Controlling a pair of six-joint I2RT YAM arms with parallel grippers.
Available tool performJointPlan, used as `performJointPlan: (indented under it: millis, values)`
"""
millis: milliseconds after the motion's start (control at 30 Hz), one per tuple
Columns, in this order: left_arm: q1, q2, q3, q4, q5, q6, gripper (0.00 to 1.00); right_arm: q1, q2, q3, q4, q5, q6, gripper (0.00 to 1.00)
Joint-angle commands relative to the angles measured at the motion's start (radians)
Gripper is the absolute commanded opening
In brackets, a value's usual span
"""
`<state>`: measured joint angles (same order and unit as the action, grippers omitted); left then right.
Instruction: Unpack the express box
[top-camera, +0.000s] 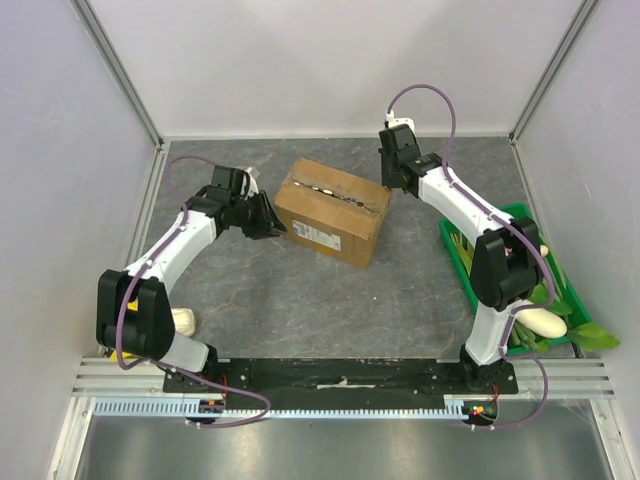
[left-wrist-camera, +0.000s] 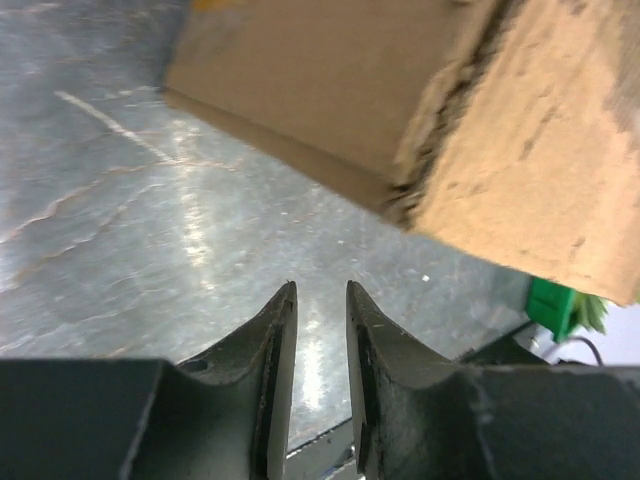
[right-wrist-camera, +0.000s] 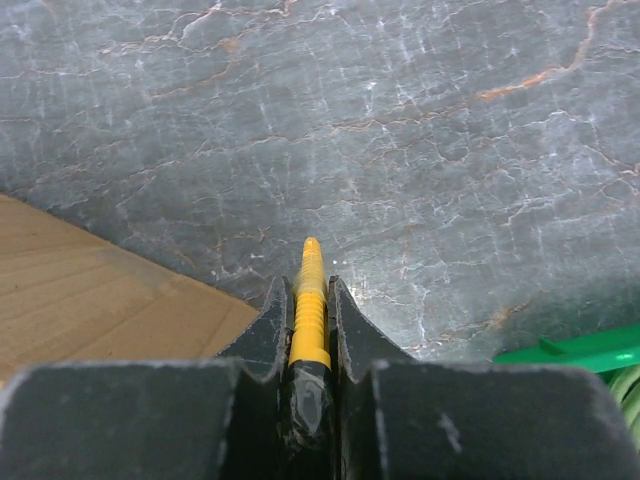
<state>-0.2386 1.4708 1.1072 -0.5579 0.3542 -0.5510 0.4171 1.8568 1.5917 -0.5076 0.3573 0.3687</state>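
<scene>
as box (top-camera: 332, 210) rests, right fingers (right-wrist-camera: 262, 335) pinch yellow tool (right-wrist-camera: 310, 310)

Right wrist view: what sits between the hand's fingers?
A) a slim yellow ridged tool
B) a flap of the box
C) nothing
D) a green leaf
A: the right hand is clamped on a yellow ridged tool, whose tip points out over the grey table. The express box lies off to the lower left, untouched.
</scene>
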Motion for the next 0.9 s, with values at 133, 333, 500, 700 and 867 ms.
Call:
performJointPlan:
  millis: [133,333,500,700,867]
  values:
    - [-0.008,0.127,0.077,0.219,0.213,-0.072,0.34,0.041,-0.079,-0.102,0.029,-0.110,-0.011,0.00]
    - [-0.004,0.227,0.216,0.208,0.186,-0.056,0.34,0.080,-0.182,-0.232,0.029,-0.107,0.041,0.00]
    - [0.005,0.287,0.284,0.217,0.196,-0.067,0.34,0.135,-0.260,-0.309,0.032,-0.129,0.072,0.00]
    - [0.024,0.339,0.326,0.243,0.262,-0.063,0.36,0.245,-0.258,-0.322,0.037,-0.139,0.097,0.00]
    - [0.059,0.339,0.350,0.211,0.220,-0.047,0.36,0.302,-0.239,-0.299,0.024,-0.127,0.136,0.00]
